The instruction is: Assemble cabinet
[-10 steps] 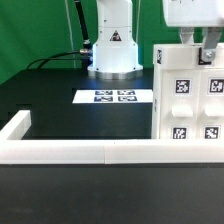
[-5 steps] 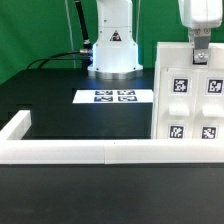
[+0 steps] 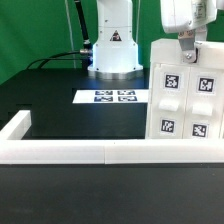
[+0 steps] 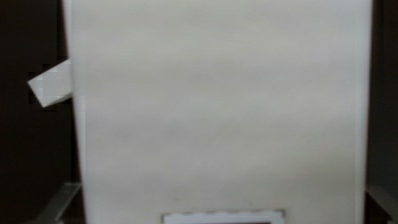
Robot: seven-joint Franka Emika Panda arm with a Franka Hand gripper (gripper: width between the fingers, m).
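One cabinet (image 3: 185, 95) bearing four tags, one marker board (image 3: 114, 97).

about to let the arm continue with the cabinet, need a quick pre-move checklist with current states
1. Gripper at the top edge of the cabinet: ok.
2. Firmness of grip: cannot tell, the fingertips are not clearly shown in either view.
3. Cabinet level: not ok, it stands tilted in the exterior view, top leaning toward that view's right.
4. Marker board apart from the cabinet: cannot tell, no black table shows between them.
5. Border wall against the cabinet's lower edge: cannot tell whether they touch.
6. Wrist view: the white panel fills most of the frame, so only a little of the surroundings can be checked there.
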